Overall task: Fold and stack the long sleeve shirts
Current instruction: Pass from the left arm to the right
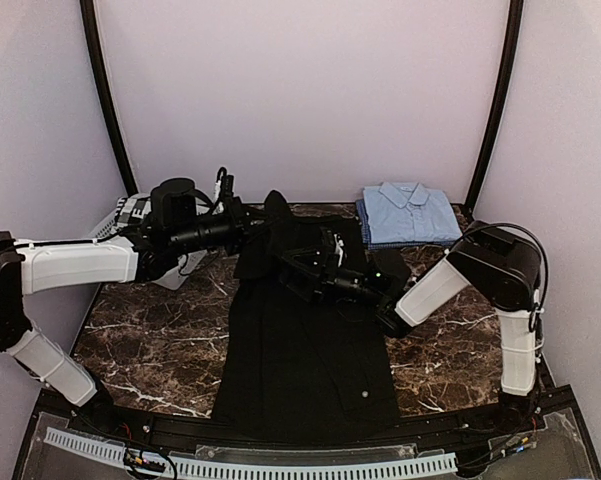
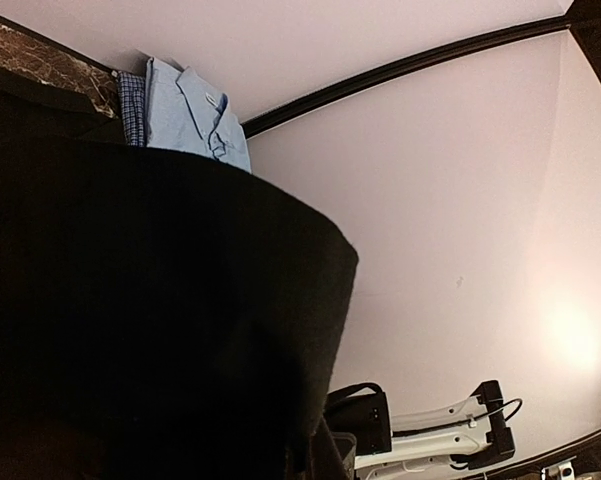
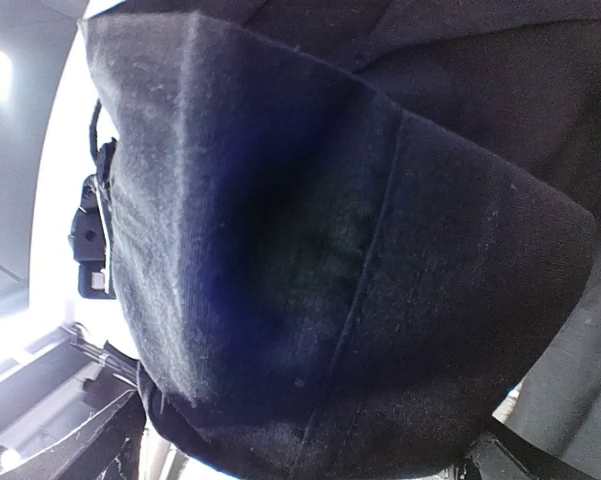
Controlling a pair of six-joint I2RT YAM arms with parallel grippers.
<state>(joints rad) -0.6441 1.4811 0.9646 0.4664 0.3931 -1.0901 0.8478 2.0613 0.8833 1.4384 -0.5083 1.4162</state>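
The dark brown marble-patterned table [image 1: 150, 340] fills the floor of the white-walled booth. The plain black long sleeve shirt [image 1: 310, 360] lies lengthwise down its middle, from the near edge to the far side, where the cloth rises to a peak. The white left arm [image 1: 80, 262] reaches from the left towards that peak, and the white right arm [image 1: 480, 270] reaches from the right over the upper part of the shirt. In the far right corner the plain light blue long sleeve shirt [image 1: 410, 210] sits folded, collar up, on a folded blue checked cloth [image 2: 130, 105] (only its left and near edges show). The left gripper [image 1: 260, 218] is closed on the lifted fold of the black shirt, which hangs across most of its wrist camera's view. The right gripper [image 1: 298, 258] sits low over the black shirt, black against black, and cloth covers its wrist view, so I cannot tell how its fingers stand.
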